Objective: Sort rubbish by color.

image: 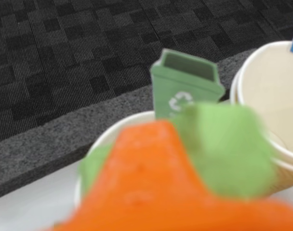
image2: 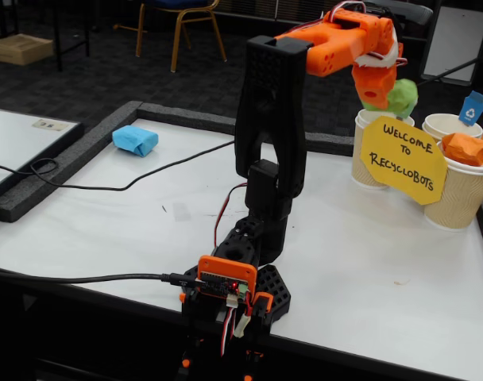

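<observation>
- Step in hand: drop-off of the green wad (image2: 401, 97). The hand (image2: 388, 95) has it pinched, hanging above the left paper cup (image2: 367, 171) in fixed view; wrist view shows the wad (image: 223, 149) blurred, over a cup rim w/ a green bin-shaped tag (image: 184, 84).
- Next move, I'd guess: centre over the green-tagged cup, then release; the wad looks light, so it may cling to a finger.
- Orange wad (image2: 466, 148) already sits in the right-hand ribbed cup (image2: 454, 198); blue wad (image2: 135, 140) lies far off on the surface (image2: 106, 222), near its back-left corner, not yet sorted.
- Materials: crumpled paper wads, soft & irregular; cups paper, corrugated outside; hand is hard orange plastic; surface matte white, dark foam-like edging.
- Yellow "Welcome to Recyclobots" sign (image2: 403, 159) hangs in front of the cups.
</observation>
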